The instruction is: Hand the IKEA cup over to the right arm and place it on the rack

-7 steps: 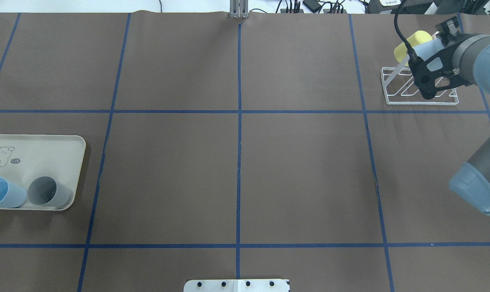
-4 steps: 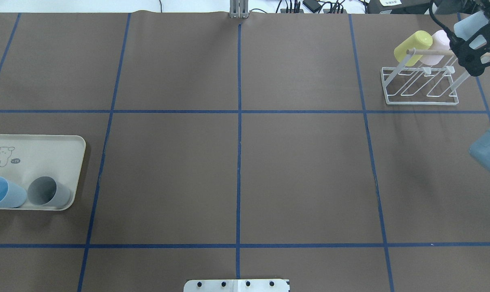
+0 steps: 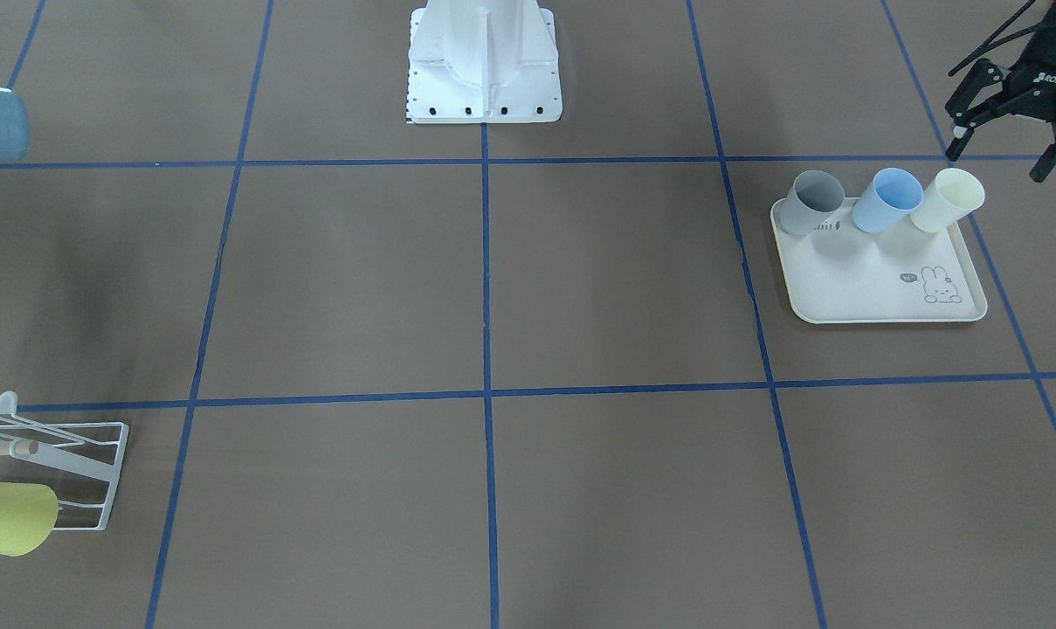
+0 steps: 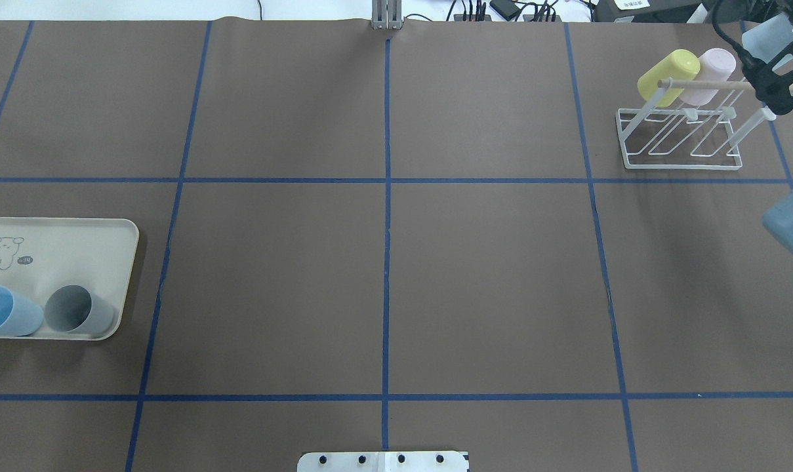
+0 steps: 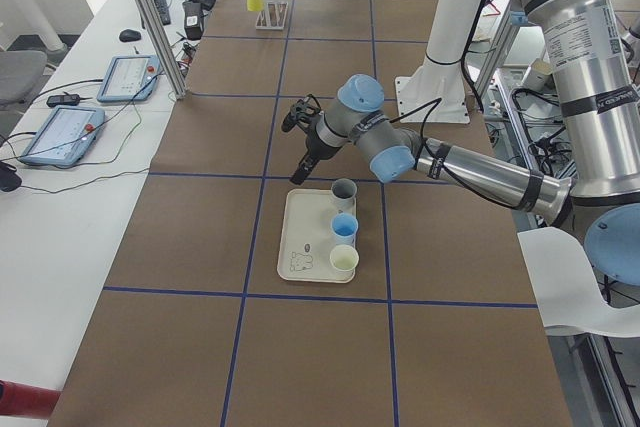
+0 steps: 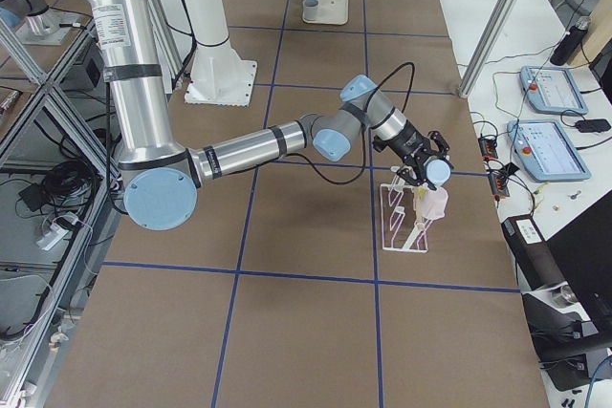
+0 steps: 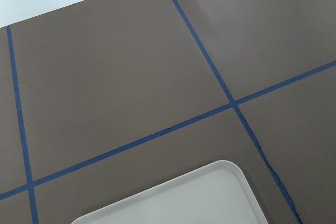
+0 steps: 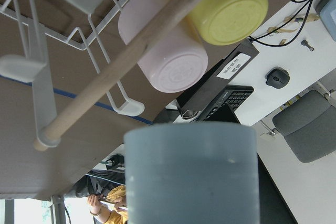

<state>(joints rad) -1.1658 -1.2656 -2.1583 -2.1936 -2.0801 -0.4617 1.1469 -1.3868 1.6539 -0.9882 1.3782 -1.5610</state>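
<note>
My right gripper (image 4: pixel 778 72) is shut on a pale blue cup (image 4: pixel 767 36) at the far right end of the white wire rack (image 4: pixel 681 141), just beyond its wooden dowel (image 8: pixel 131 61). In the right wrist view the held cup (image 8: pixel 191 171) fills the lower middle, with the rack's prongs above it. A yellow cup (image 4: pixel 665 77) and a pink cup (image 4: pixel 714 75) hang on the rack. My left gripper (image 3: pixel 997 162) is open and empty, hovering just behind the cream tray (image 3: pixel 877 288).
The tray holds a grey cup (image 3: pixel 811 203), a blue cup (image 3: pixel 886 199) and a cream cup (image 3: pixel 947 199) standing upright. The white robot base (image 3: pixel 484 65) stands at the near middle edge. Tablets and cables lie beyond the table's far edge.
My right arm has swung away from over the rack toward the far right corner with the blue cup in its grip, uncovering the rack and the pink cup. The tray's cups have not moved.
</note>
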